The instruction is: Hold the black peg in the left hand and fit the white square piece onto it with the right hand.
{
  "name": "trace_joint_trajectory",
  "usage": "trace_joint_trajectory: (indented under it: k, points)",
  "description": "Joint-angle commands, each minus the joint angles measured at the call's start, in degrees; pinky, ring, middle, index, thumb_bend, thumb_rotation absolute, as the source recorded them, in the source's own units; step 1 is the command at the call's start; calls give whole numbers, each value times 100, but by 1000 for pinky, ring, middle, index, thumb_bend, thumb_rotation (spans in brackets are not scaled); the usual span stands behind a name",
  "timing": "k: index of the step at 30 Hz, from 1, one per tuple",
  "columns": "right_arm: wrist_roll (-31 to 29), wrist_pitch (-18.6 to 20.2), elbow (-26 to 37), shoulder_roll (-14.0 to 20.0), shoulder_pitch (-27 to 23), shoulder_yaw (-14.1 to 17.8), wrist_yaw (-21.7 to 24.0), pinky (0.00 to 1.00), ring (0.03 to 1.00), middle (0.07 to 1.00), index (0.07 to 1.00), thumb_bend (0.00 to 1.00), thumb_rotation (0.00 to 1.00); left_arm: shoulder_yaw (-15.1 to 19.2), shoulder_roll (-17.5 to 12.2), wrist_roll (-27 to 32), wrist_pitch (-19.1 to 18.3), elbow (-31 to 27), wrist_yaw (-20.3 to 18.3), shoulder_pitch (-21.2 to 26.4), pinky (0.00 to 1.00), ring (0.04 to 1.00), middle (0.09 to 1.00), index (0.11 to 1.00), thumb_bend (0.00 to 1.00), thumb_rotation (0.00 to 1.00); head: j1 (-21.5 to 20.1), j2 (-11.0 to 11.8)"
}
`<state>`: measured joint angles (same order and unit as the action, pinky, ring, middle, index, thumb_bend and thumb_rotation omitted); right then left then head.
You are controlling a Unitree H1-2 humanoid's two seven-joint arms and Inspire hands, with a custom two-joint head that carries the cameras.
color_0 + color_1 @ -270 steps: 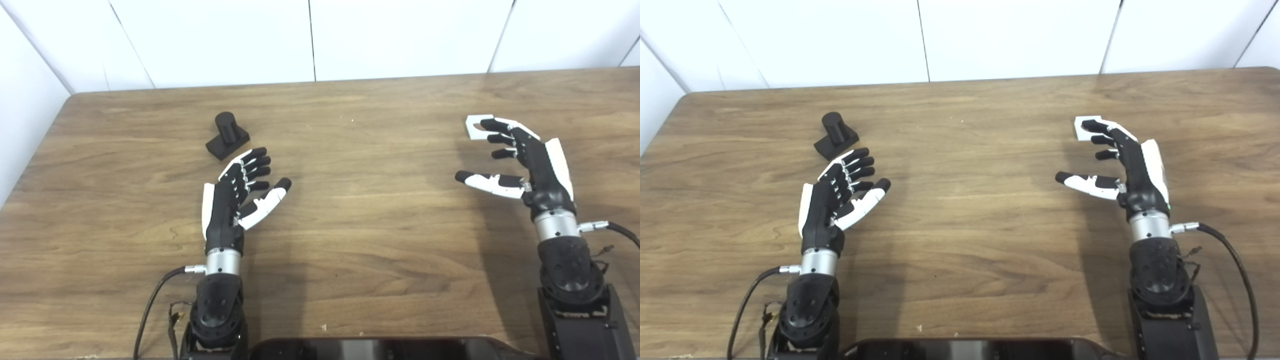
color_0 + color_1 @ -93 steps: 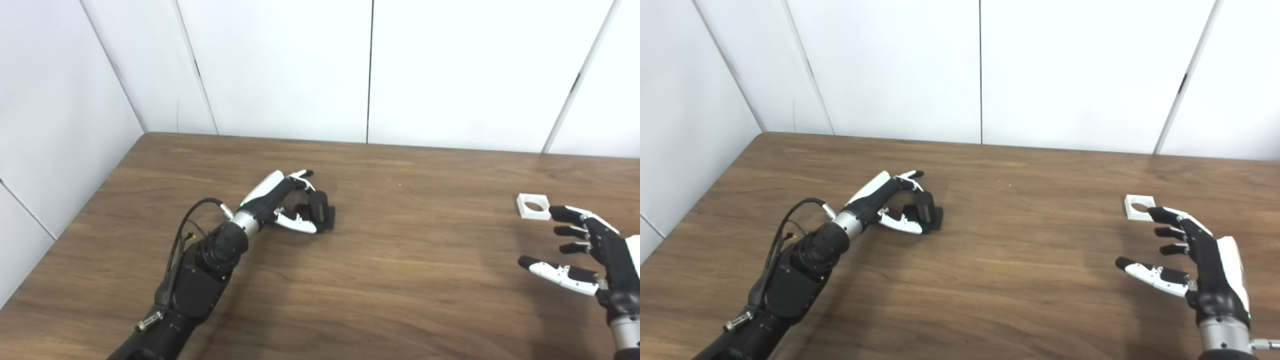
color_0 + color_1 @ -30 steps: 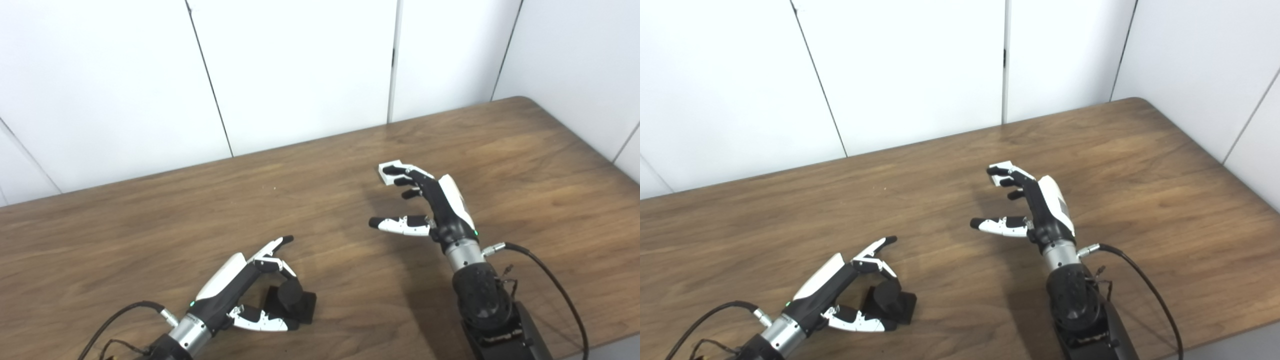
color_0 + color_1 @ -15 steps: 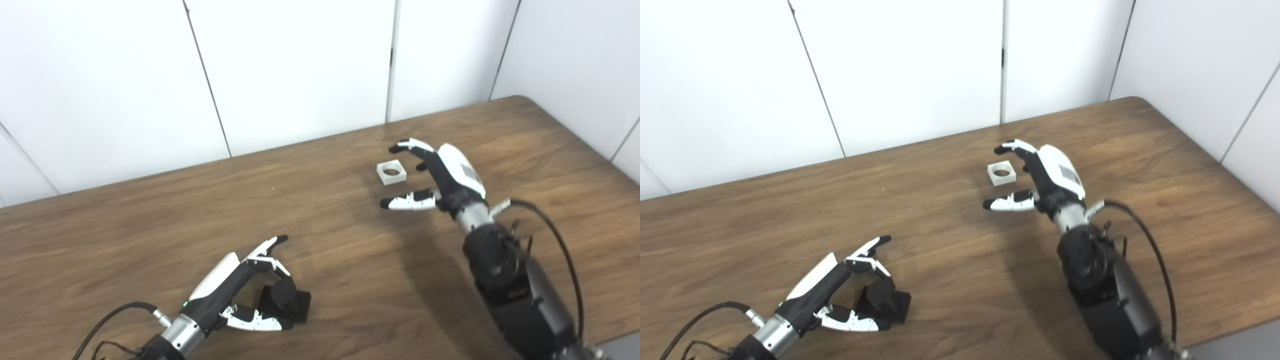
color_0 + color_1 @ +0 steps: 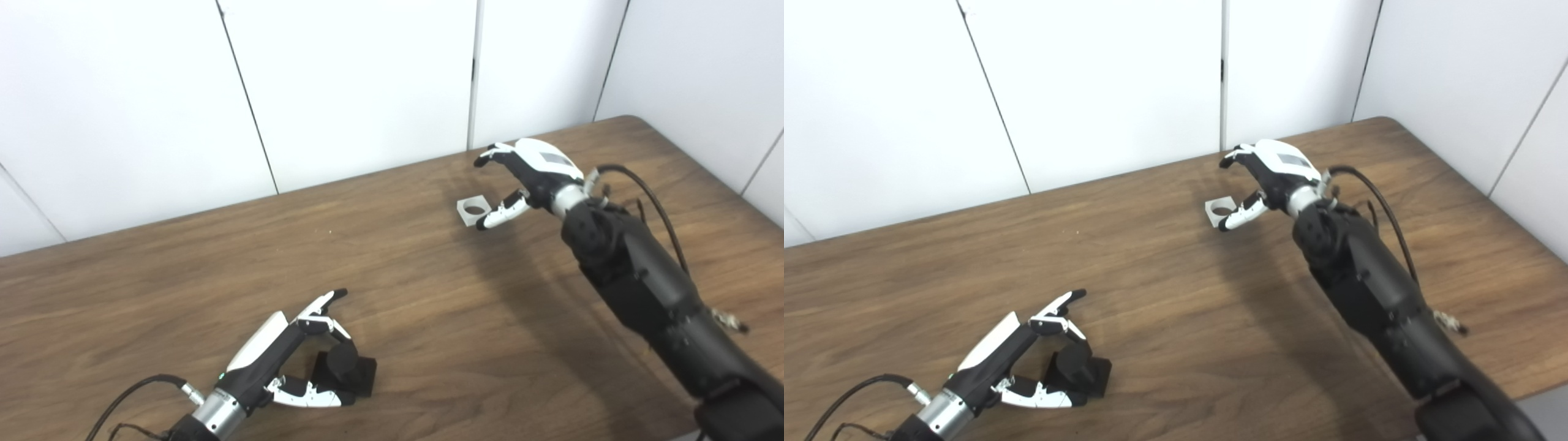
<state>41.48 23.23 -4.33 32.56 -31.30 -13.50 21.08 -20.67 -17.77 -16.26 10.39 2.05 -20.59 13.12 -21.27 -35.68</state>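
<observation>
1. Reaching in from the lower left corner, the left hand (image 5: pixel 278 364) lies low over the wooden table (image 5: pixel 184 275), its forearm angled toward 2 o'clock, with a silver wrist ring and a black cable trailing behind it.
2. Its fingers (image 5: pixel 323 302) are curled round the black peg (image 5: pixel 343 367) from the far side while the white thumb lies along the near side; the hand cups the peg, which sits on the table, but whether the grip is tight cannot be told.
3. That peg is matte black, a short round post rising from a flat square base, sitting at about 3 o'clock from the left palm and partly hidden by the fingers.
4. Brown wood grain runs across the tabletop, which has a rounded far-right corner and is bordered by plain white wall panels (image 5: pixel 355 79).
5. At the right, a thick black arm climbs from the lower right corner toward 11 o'clock and ends in the right hand (image 5: pixel 1268 174), glossy white on its back with dark fingertips.
6. Fingers and thumb of this hand are spread apart, arching over nothing, palm facing down and left.
7. Lying flat on the table, the white square piece (image 5: pixel 1219 210) is a small block with a round hole through it, just beside the right thumb tip at roughly 8 o'clock from the palm and not held.
</observation>
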Motion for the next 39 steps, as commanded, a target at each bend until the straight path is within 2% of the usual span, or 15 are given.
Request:
trace_joint_trajectory:
  k: [1, 6, 12, 22, 31, 39]
  points:
    - [2, -326, -100, 265, -519, -116, 246, 875, 977, 975, 846, 746, 235, -46, -154, -51, -116, 85, -205, -62, 927, 1000, 998, 489, 522, 57, 1, -6]
    - [-79, -584, -622, 372, -962, -366, 548, 877, 978, 968, 826, 801, 215, -67, -150, -104, -121, 74, -195, -72, 931, 1000, 999, 489, 522, 57, 34, -25]
    - [-73, -608, -786, 330, -1181, -452, 606, 909, 985, 974, 835, 786, 218, -115, -98, -200, -79, 226, -134, -56, 937, 1000, 989, 489, 522, 57, 43, -33]
    - [-76, -752, -869, 327, -1281, -548, 672, 910, 986, 974, 830, 780, 217, -232, -77, -476, -108, 582, -119, 45, 959, 1000, 990, 490, 523, 58, 116, -58]
    - [-42, -712, -815, 310, -1284, -595, 753, 926, 989, 975, 837, 766, 228, -382, -82, -765, -97, 906, -26, 127, 977, 1000, 985, 491, 523, 60, 122, -22]
    - [-52, -780, -862, 333, -1289, -640, 823, 934, 995, 978, 825, 759, 217, -503, -96, -793, -122, 1022, 27, 195, 1000, 1000, 983, 491, 523, 60, 148, -23]
